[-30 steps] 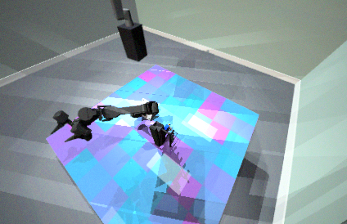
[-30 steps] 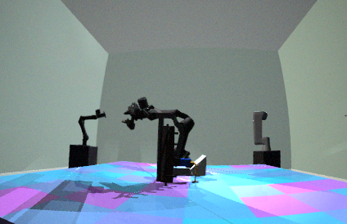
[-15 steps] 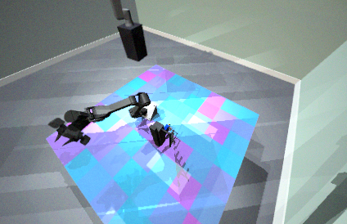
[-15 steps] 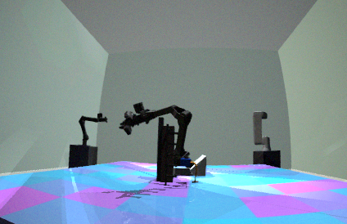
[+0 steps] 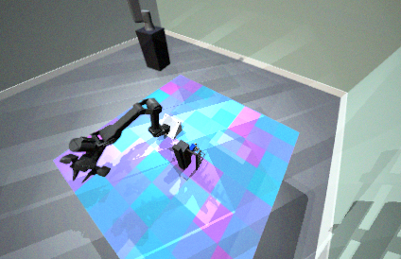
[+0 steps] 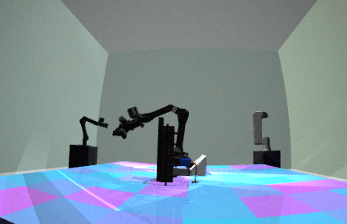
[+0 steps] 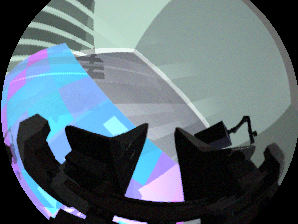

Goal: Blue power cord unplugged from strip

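My tool (image 5: 85, 165), partly closed on nothing, hangs over the patchwork blue-pink counter (image 5: 239, 198); pale green walls (image 6: 47, 82) surround.

One dark power strip (image 5: 184, 156), one blue plug (image 5: 194, 146), one mat (image 5: 258, 156)

You can make out the blue plug (image 5: 194, 146) beside the power strip (image 5: 183, 157), though it's small. Its cord is too thin to trace, and the strip's sockets are hidden.
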`<state>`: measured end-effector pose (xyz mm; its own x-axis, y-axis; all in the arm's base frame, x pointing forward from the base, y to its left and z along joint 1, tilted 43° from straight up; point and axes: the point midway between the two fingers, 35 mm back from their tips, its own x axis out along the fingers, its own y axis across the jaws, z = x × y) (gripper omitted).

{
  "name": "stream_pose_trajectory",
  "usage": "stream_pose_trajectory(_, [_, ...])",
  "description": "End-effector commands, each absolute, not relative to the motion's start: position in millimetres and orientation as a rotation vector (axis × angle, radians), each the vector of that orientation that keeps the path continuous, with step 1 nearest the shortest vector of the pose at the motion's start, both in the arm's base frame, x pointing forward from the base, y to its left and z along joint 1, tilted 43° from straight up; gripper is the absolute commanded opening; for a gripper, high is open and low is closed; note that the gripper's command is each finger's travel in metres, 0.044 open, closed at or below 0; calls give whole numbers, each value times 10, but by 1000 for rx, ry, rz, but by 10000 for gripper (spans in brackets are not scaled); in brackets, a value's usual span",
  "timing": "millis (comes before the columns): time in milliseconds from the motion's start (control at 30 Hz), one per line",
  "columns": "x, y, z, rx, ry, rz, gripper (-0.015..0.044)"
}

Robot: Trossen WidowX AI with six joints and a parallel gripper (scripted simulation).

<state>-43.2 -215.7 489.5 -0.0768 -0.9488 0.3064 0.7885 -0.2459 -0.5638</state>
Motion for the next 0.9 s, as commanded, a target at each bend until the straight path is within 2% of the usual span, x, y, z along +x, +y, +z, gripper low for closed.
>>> stream_pose_trajectory(0, [-289, -2305, 4867, -703, 279, -1601, 160])
stream_pose_trajectory(400, [337, -2664, 4669, -599, 252, -1350, 160])
stream_pose_trajectory(867, [1292, -2803, 4381, -513, 267, -1047, 160])
